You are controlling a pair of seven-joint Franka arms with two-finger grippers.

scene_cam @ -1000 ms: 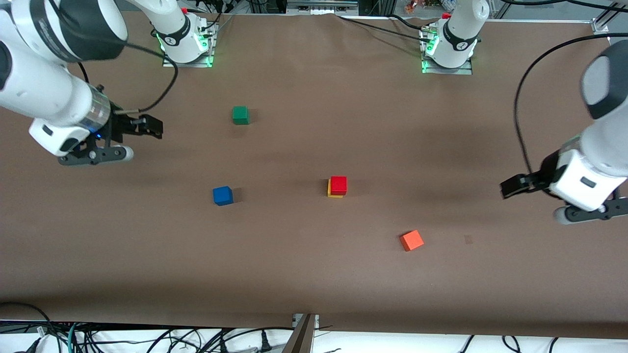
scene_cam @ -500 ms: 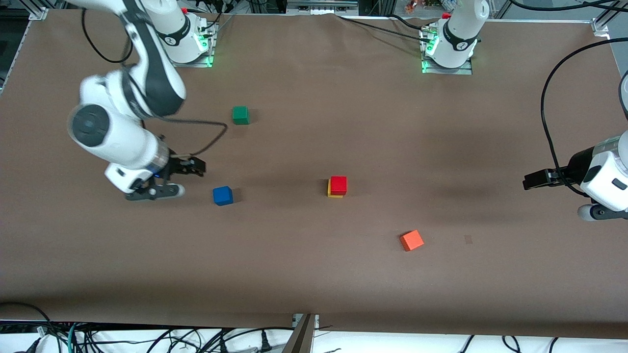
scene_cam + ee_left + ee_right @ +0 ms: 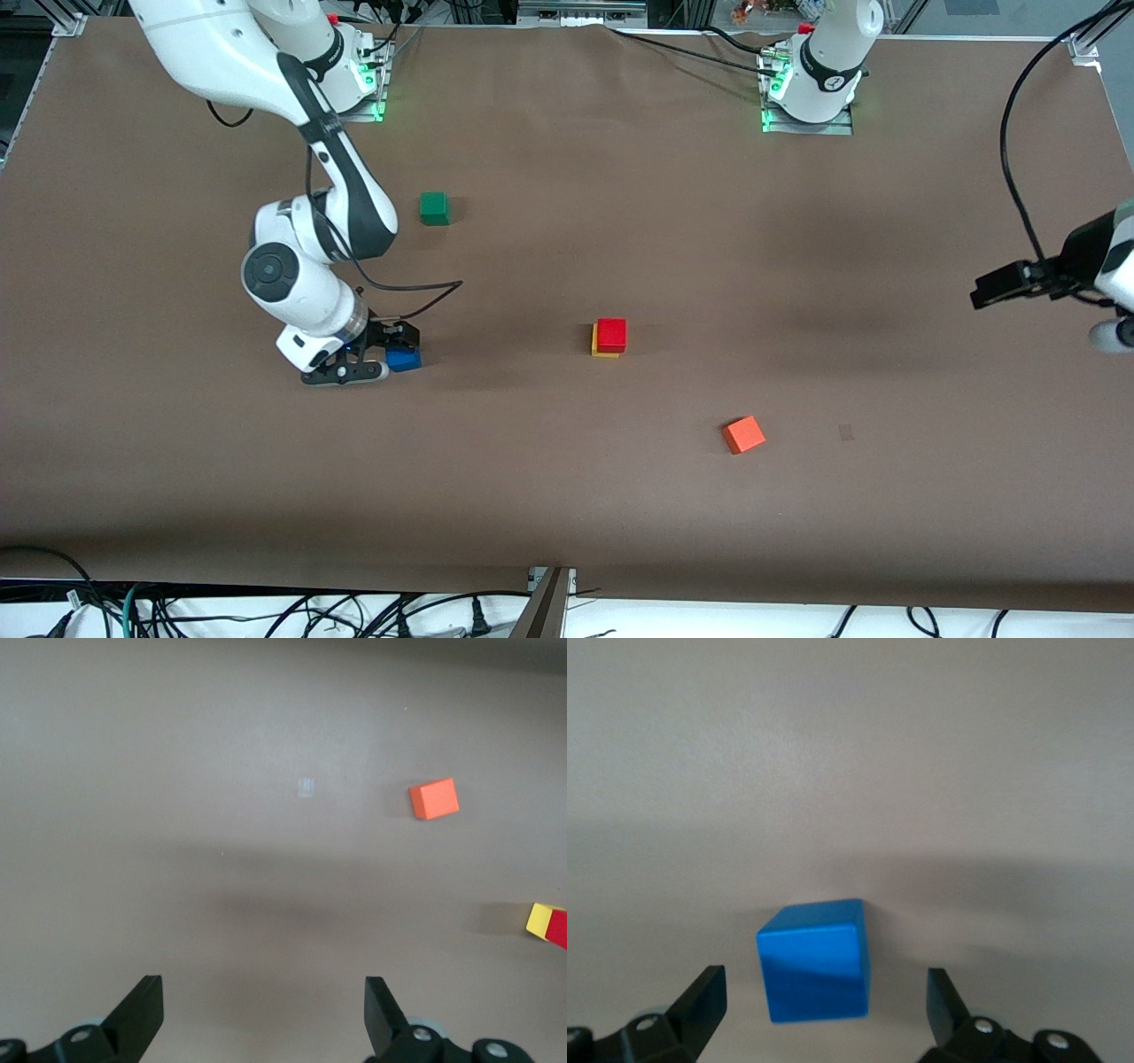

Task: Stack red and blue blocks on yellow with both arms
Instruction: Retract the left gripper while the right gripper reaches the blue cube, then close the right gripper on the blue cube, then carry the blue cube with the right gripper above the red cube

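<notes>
The right arm has swung in from its end of the table since a second ago, and the right gripper (image 3: 396, 347) is now down over the blue block (image 3: 405, 359), where before it hung well off to the side. The block itself has not shifted; it sits on the brown table (image 3: 567, 496) toward the right arm's end, and in the right wrist view the blue block (image 3: 814, 960) shows between the two wide-spread fingers (image 3: 700, 999), with clear gaps on both sides, so nothing is gripped. From the front, the gripper covers part of the block and its lower part shows. The left arm has drawn back toward its own end and waits there, the left gripper (image 3: 1005, 285) up over bare table near the edge, its body cut off by the frame. Its jaws stand wide in the left wrist view, with nothing between them. The red block (image 3: 611, 334) sits on the yellow block (image 3: 603, 352), unmoved, near the table's middle; only a thin yellow edge peeks out under the red. The orange cube (image 3: 743, 434) lies nearer the front camera, and the green cube (image 3: 434, 207) farther back, both where they were.
</notes>
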